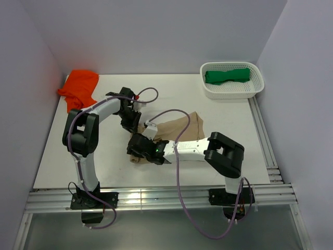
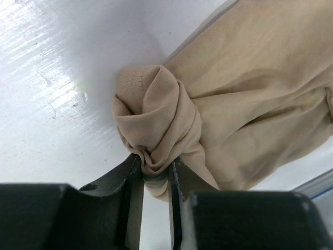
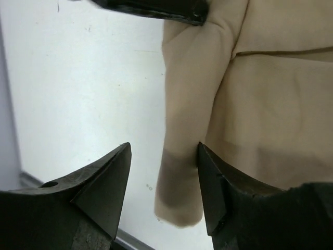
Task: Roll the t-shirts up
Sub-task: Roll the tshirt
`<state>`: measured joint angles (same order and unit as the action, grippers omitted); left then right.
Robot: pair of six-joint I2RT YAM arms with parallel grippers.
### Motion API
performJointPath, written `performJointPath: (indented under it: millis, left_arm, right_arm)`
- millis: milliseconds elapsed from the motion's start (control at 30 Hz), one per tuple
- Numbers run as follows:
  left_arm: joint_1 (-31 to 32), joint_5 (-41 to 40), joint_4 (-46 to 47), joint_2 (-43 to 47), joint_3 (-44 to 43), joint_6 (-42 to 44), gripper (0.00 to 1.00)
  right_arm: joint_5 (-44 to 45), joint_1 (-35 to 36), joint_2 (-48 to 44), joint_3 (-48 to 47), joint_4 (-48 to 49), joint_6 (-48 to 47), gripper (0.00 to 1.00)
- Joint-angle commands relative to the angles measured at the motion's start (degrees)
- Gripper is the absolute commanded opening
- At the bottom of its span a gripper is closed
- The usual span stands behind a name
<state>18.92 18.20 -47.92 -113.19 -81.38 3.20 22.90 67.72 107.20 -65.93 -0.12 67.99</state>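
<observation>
The tan t-shirt (image 1: 183, 126) lies partly rolled at the middle of the table. My left gripper (image 1: 134, 121) is shut on the bunched far-left end of its roll (image 2: 156, 127). My right gripper (image 1: 138, 152) is open at the near-left end; the rolled edge (image 3: 187, 156) lies between its fingers, against the right finger (image 3: 213, 179). The orange t-shirt (image 1: 80, 87) lies crumpled at the far left corner. The green t-shirt (image 1: 228, 75) lies rolled in the white basket (image 1: 231, 91).
The white basket stands at the far right corner. Grey walls close in the table on three sides. Metal rails run along the near edge (image 1: 156, 198) and the right edge (image 1: 264, 140). Purple cables loop over both arms.
</observation>
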Motion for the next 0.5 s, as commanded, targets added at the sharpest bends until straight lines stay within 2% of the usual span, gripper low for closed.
performJointPath:
  millis: [0, 200, 467]
  left_arm:
    - [1.56, -4.83, 0.20, 0.77, -1.23, -0.65, 0.19]
    - [2.97, -7.38, -1.56, 0.77, -2.46, -0.65, 0.19]
    - [3.85, -7.74, -3.67, 0.16, -4.57, -0.83, 0.22]
  right_arm:
    - [13.47, 2.41, -0.06, -7.88, -20.16, -3.56, 0.59]
    - [20.51, 3.91, 6.26, -20.19, -31.34, -6.45, 0.54]
    - [23.24, 3.64, 10.83, -24.24, -24.94, -13.93, 0.47]
